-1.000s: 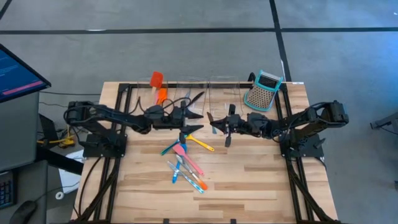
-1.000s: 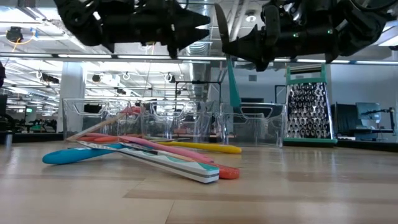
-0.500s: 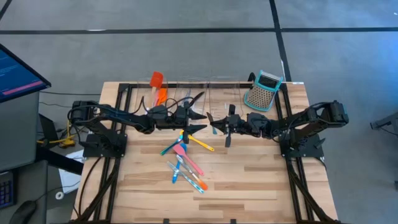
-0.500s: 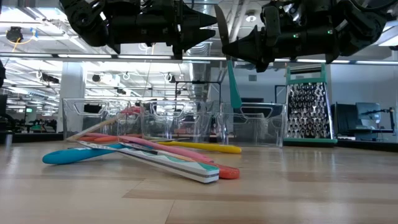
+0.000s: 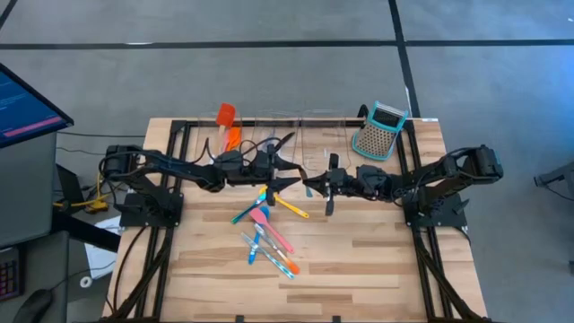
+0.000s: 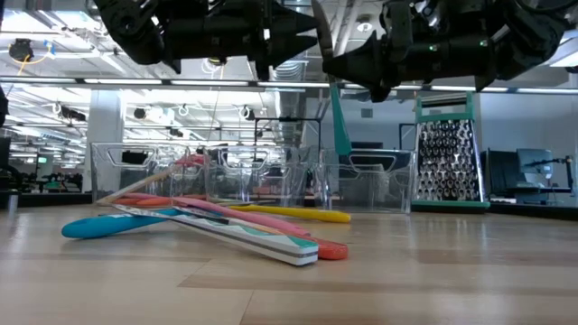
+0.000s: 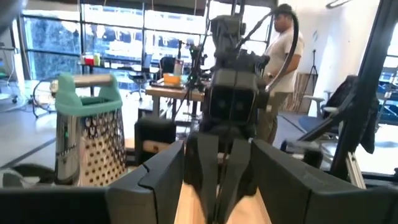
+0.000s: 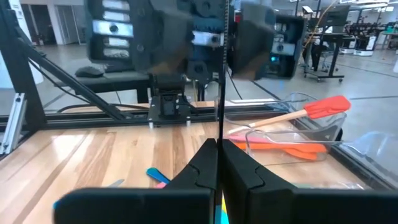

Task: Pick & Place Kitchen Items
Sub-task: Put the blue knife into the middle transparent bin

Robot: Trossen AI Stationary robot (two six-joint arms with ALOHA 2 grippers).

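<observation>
Above the wooden surface (image 5: 359,260), the left gripper (image 5: 285,172) hovers, jaws parted and empty; the right gripper (image 5: 309,185), clenched on a slim teal-handled utensil (image 5: 328,199), risks collision over scattered plastic spoons (image 5: 267,235).

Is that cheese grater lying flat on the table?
No, the grater stands upright at the back of the table, handle on top, beside the clear bins.

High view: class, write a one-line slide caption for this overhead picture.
Two grippers, left and right, meet nose to nose above scattered utensils on a wooden table.
</observation>
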